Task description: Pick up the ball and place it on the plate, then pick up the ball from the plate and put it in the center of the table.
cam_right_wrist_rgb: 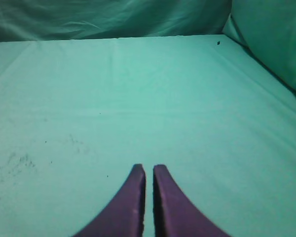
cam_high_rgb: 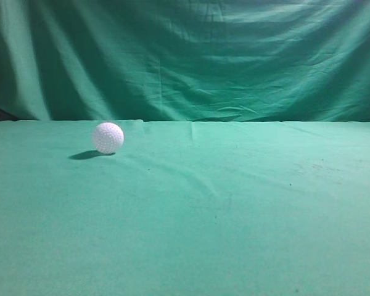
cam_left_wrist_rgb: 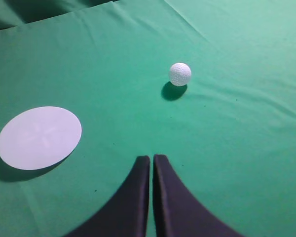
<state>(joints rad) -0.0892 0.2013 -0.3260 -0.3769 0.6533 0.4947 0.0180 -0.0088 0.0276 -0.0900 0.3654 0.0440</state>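
Ball [cam_high_rgb: 108, 137] rests on the worktop [cam_high_rgb: 234, 234], free, not on the plate [cam_left_wrist_rgb: 39, 137] — first pick not yet made. Left pincer [cam_left_wrist_rgb: 151, 159]: fingers together, gripping nothing, above the cloth. Ball lies ahead of it and a little to its right, well apart; plate is to its left, nearer. Right pincer [cam_right_wrist_rgb: 149, 168]: also closed and empty, only bare cloth ahead of it.

Risks, as judged:
- Descending with fingers still together would knock the ball away — it rolls freely.
- Cloth wrinkles near the ball may deflect it on contact.
- Plate looks flat, so the ball could roll off after release.
- Off-centre pinch may squirt the dimpled sphere out sideways.
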